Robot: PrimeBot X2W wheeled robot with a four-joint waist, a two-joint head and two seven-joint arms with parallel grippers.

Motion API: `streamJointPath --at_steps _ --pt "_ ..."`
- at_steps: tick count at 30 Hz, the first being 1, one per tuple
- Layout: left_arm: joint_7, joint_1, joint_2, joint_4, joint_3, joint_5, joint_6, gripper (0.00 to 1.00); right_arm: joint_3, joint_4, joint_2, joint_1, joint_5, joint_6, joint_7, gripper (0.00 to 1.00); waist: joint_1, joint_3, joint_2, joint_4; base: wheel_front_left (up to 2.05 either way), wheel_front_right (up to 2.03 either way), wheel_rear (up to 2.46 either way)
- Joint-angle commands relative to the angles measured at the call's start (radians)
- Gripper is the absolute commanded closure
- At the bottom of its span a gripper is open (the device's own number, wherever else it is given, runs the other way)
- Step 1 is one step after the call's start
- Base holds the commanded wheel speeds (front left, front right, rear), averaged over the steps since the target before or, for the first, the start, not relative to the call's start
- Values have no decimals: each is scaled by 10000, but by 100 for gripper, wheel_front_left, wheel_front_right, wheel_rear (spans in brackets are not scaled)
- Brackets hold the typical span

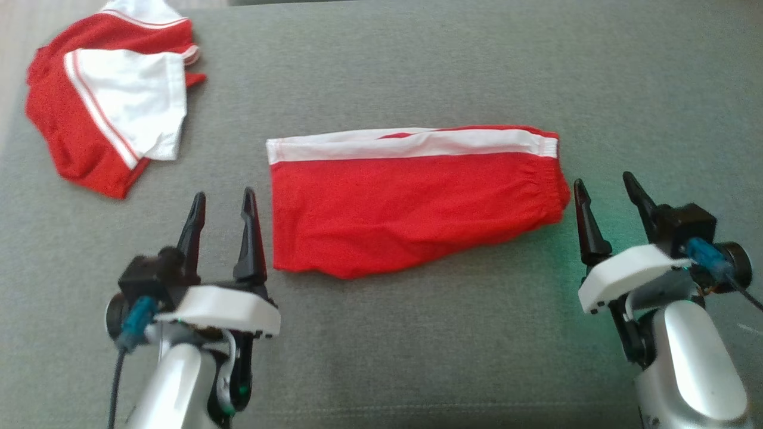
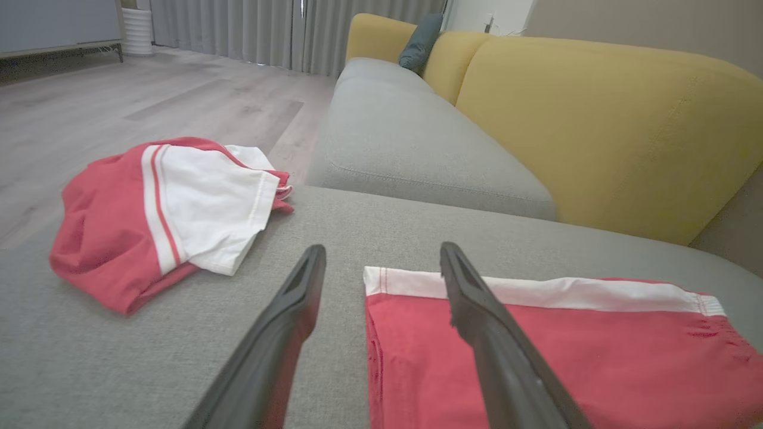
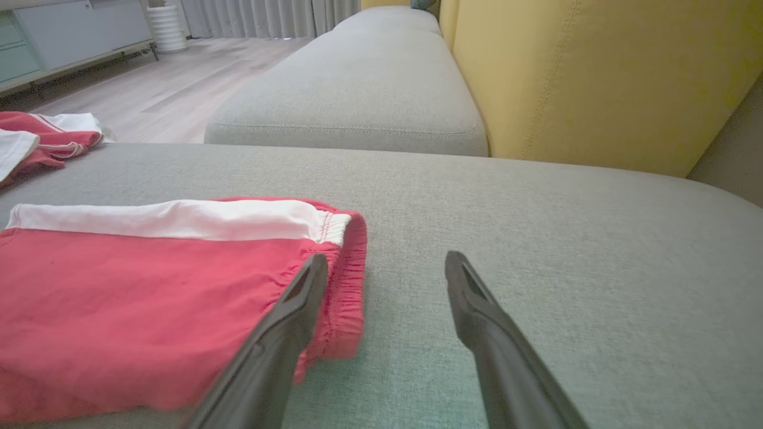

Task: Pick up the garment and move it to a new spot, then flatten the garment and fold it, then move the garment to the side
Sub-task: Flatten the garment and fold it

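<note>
The garment (image 1: pixel 101 101), a red jersey with a white sleeve and red-white striped trim, lies bunched at the far left of the grey cushion (image 1: pixel 417 59); it also appears as the garment (image 2: pixel 149 220) and the garment (image 3: pixel 42 137). Its print is hidden. A red piece with a white band (image 1: pixel 411 208) lies folded flat in the middle. My left gripper (image 1: pixel 224 196) stands open at that piece's left edge, holding nothing. My right gripper (image 1: pixel 603 179) stands open just past its elastic right end, also holding nothing. The left gripper (image 2: pixel 382 250) and right gripper (image 3: pixel 387 257) both show spread fingers.
A yellow backrest (image 2: pixel 596 131) rises along the far right side, with another grey seat cushion (image 2: pixel 405 137) and a teal pillow (image 2: pixel 420 42) beyond. Wooden floor (image 2: pixel 149 101) lies past the cushion's left edge, close to the jersey. Bare grey fabric stretches to the right (image 3: pixel 596 268).
</note>
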Motion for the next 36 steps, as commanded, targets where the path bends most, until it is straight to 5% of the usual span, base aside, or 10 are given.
streamJointPath --at_steps 1,15,24,26,28,31,33,36 --pt "-95 -2 156 -392 324 234 122 0 183 -87 -9 -550 -15 65 165 0 0 -83 0 196 0 0 0" --pt "-134 394 -170 -718 464 402 189 0 581 2178 -768 -1900 847 65 2231 0 0 120 0 925 0 0 0" --pt "-136 347 -383 -701 652 522 65 0 1338 3077 -1097 -2534 2860 65 3825 0 0 264 0 1037 0 0 0" --pt "-136 331 -420 -694 685 546 32 0 1544 3198 -1116 -2681 3333 65 4216 15 0 298 0 1024 0 0 0" --pt "-136 308 -454 -687 714 571 -1 0 1756 3291 -1208 -2835 3628 65 4513 51 0 330 0 1011 0 0 0" --pt "-136 269 -497 -673 749 614 -57 0 2005 3441 -1332 -3055 3919 65 4757 69 0 365 0 995 0 0 0" --pt "-137 251 -521 -659 773 645 -90 0 2133 3529 -1390 -3188 4058 65 4801 100 0 385 0 972 0 0 0" --pt "-137 249 -549 -648 824 694 -126 0 2308 3576 -1514 -3375 4304 65 4844 100 0 372 0 885 0 0 0"
